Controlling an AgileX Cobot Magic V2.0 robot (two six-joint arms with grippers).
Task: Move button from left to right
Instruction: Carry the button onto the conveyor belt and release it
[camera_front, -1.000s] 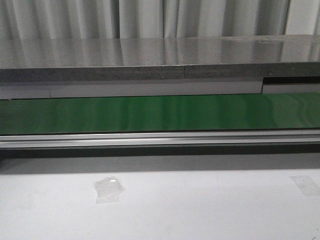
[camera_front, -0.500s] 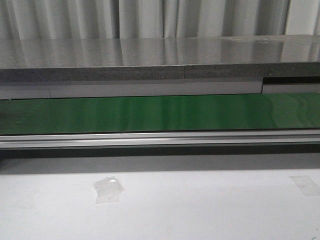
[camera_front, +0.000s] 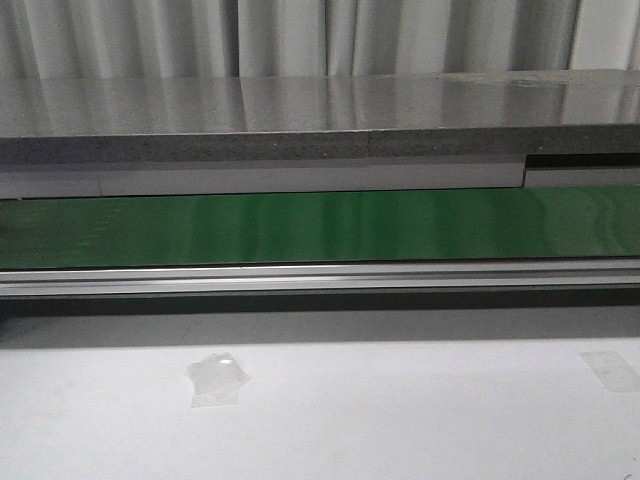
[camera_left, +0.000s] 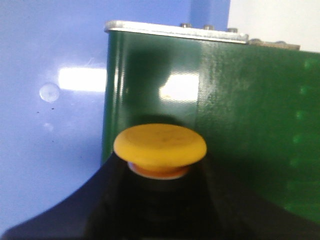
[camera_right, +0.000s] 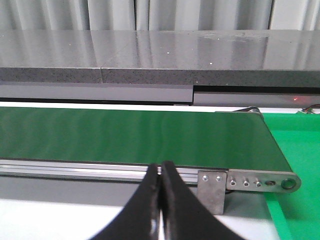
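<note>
Right, front view shows neither arm, just the green conveyor belt (camera_front: 320, 228) running across, a metal rail (camera_front: 320, 278) along its near edge, a grey slab-like shelf (camera_front: 300, 120) behind it and pale curtains (camera_front: 300, 35) at the back. The white bench (camera_front: 400, 420) in front carries a crumpled bit of clear tape (camera_front: 216, 379) left of centre and another tape patch (camera_front: 610, 368) at the right edge.

Left wrist view: the button (camera_left: 160, 147) sits w/ its yellow-orange cap up, between the dark fingers (camera_left: 80, 210) of the left hand (camera_left: 159, 200), which is closed around the black body below the cap. Body itself is mostly in shadow, marks can't be made out. Behind it is the end of the green belt (camera_left: 210, 110) w/ a metal end plate (camera_left: 175, 31); to one side a bluish-looking surface (camera_left: 50, 100).

Right wrist view: the right hand (camera_right: 160, 200) has both fingertips pressed together, nothing between them. It's over the bench side of the rail (camera_right: 75, 170), near the belt's end bracket (camera_right: 250, 182). Bright green surface (camera_right: 295, 150) lies past that end.
</note>
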